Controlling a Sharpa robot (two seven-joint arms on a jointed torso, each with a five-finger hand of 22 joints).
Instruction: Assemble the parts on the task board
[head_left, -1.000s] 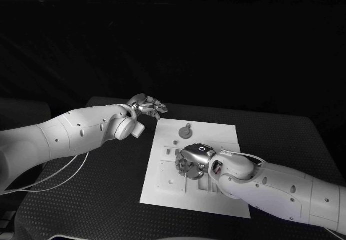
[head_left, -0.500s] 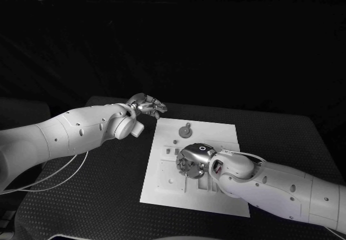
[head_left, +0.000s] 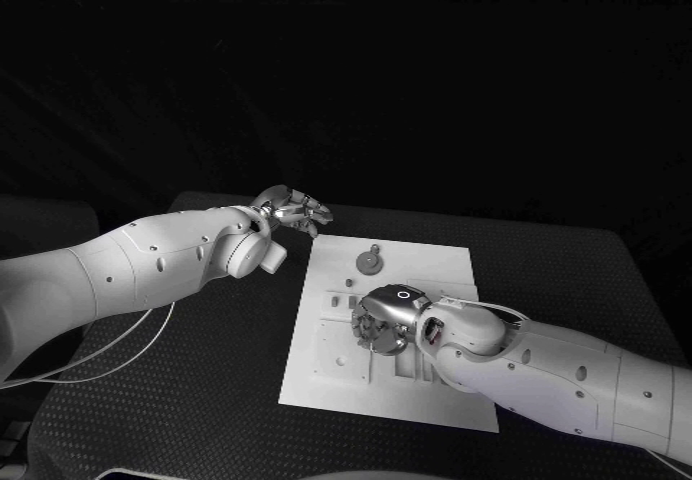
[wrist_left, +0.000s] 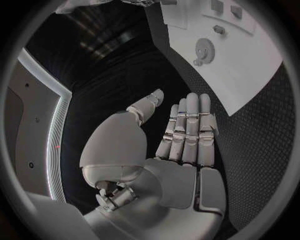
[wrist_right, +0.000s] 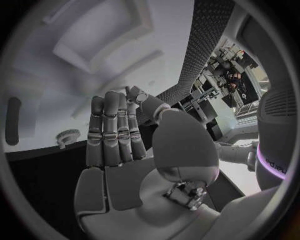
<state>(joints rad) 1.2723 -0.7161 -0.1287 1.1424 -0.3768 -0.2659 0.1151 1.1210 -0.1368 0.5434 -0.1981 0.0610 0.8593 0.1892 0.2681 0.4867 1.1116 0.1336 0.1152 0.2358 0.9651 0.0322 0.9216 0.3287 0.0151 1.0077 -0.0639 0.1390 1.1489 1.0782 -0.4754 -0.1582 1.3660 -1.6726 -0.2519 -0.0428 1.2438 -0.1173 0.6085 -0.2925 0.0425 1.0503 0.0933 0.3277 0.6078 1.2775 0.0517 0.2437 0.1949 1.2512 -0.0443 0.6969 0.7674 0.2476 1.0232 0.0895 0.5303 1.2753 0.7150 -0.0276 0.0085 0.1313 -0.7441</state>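
Note:
The white task board (head_left: 421, 266) lies in the middle of the black table. A round gear-like part (head_left: 371, 262) sits on its far end, and small parts (head_left: 336, 300) stand by its left edge. My right hand (head_left: 385, 322) hovers low over the board's middle with its fingers pointing down at it. In the right wrist view the right hand (wrist_right: 119, 135) has straight fingers with a small part pinched between thumb and fingertip, close to the board (wrist_right: 50, 95) and the gear (wrist_right: 65, 136). My left hand (head_left: 293, 210) is raised off the board's far left corner. The left hand (wrist_left: 187, 130) is flat and holds nothing, with the board (wrist_left: 250, 65) and gear (wrist_left: 203, 50) beyond it.
The black textured table mat (head_left: 202, 380) stretches to the left of the board. A thin white cable (head_left: 123, 350) hangs from my left arm over that side. The table's far edge (head_left: 534, 228) runs behind the board.
My right arm has hardly moved. The left hand has hardly moved.

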